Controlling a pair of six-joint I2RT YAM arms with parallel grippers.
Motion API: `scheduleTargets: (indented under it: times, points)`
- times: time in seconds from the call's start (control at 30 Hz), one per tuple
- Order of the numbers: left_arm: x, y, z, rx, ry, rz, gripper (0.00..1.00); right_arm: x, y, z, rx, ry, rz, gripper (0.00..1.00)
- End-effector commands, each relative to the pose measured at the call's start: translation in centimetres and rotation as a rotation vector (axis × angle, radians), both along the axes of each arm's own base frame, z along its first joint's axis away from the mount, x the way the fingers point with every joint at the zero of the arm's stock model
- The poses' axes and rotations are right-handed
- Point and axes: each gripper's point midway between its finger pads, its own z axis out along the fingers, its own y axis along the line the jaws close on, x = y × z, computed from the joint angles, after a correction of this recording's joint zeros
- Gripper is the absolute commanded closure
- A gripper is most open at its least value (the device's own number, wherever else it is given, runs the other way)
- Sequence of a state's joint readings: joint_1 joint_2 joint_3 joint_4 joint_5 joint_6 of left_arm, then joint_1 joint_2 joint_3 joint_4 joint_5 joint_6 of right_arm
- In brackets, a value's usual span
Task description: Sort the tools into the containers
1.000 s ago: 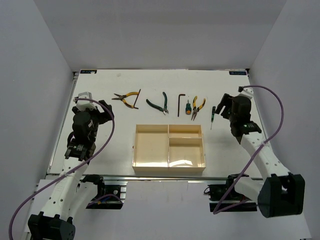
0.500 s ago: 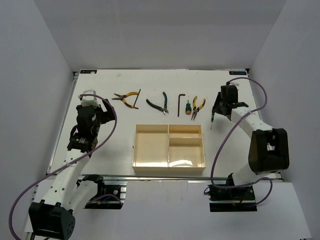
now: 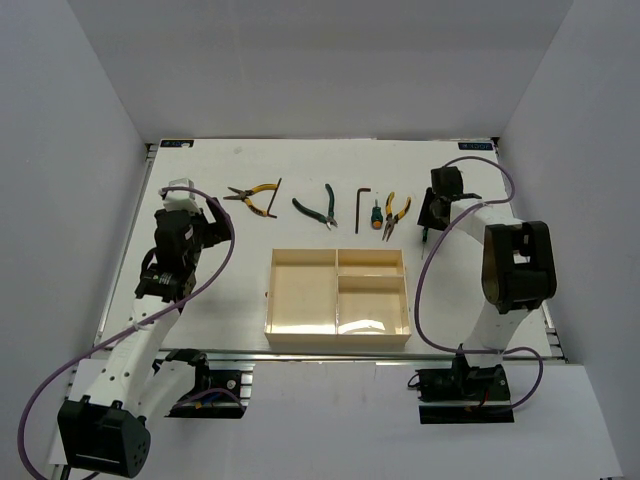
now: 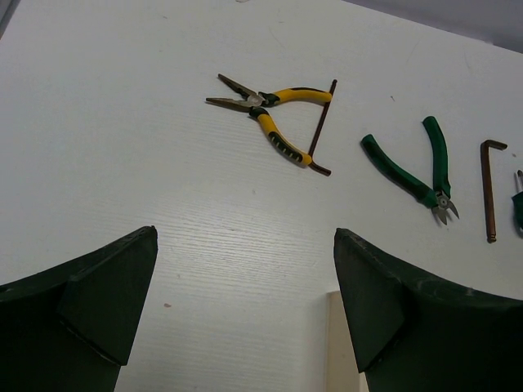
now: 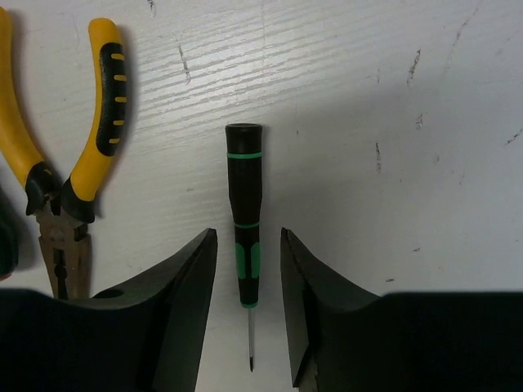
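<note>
Slim screwdriver: the black-and-green screwdriver [image 5: 244,180] lies flat on the white table [image 3: 230,300], at the right end of the tool row and beyond the tray, tip toward the near edge.
Right gripper: the right gripper [image 5: 248,237] straddles the screwdriver's handle, jaws narrow, with a sliver of table showing on each side. It does not look clamped yet.
Step in hand: this appears to be the pick-up of the first tool.
Neighbouring tools: yellow-handled pliers [image 5: 110,98] lie just beside the screwdriver. Further along the row come a stubby green-handled screwdriver [image 3: 376,214], an L-shaped hex key [image 4: 488,192] and green-handled pliers [image 4: 396,169]. Last is a second pair of yellow-handled pliers [image 4: 279,139] with an L-shaped dark hex key [image 4: 321,126] touching its handles.
Tray: the cream three-compartment tray [image 3: 337,341] sits at the middle of the table, near the arms. All three compartments look bare.
Left gripper: the left gripper [image 4: 245,310] hangs wide and empty over bare table, short of the left-hand pliers.
Progress: nothing is sorted; all seven tools are outside the tray.
Left to do: lift each tool and drop it into a compartment, presumably by kind.
</note>
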State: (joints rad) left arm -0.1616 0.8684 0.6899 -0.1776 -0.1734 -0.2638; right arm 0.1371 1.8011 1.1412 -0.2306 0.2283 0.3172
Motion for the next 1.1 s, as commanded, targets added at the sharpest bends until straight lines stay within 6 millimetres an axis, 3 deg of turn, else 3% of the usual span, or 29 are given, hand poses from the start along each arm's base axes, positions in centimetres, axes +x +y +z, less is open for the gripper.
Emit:
scheduleTargets:
  times: [0.0,0.43,0.53,0.63,0.73,0.9,1.07]
  points:
    - [0.3,-0.6,1.9,-0.016,-0.034,-0.023,0.02,1.6,-0.2,0.8,0.004,-0.026,0.004,0.57]
    - [0.2,-0.8,2.0,-0.025,-0.040,-0.034,0.02,1.6,0.0,-2.6,-0.010,0.071,0.075,0.65]
    - [0.2,-0.9,2.0,-0.027,-0.041,-0.035,0.02,1.3,-0.2,-2.9,-0.023,0.087,0.088,0.87]
    - [0.2,-0.8,2.0,-0.024,-0.041,-0.031,0.02,1.2,-0.1,-2.2,-0.030,0.076,0.102,1.00]
    - [0.2,-0.9,2.0,-0.028,-0.041,-0.035,0.02,1.5,0.1,-0.3,-0.042,0.039,0.127,1.00]
    - [0.2,-0.9,2.2,-0.031,-0.047,-0.039,0.02,2.1,0.1,5.7,-0.084,-0.105,0.202,1.00]
    - [0.2,-1.3,2.4,-0.035,-0.056,-0.059,0.02,0.9,2.9,11.9,-0.081,-0.292,0.402,1.00]
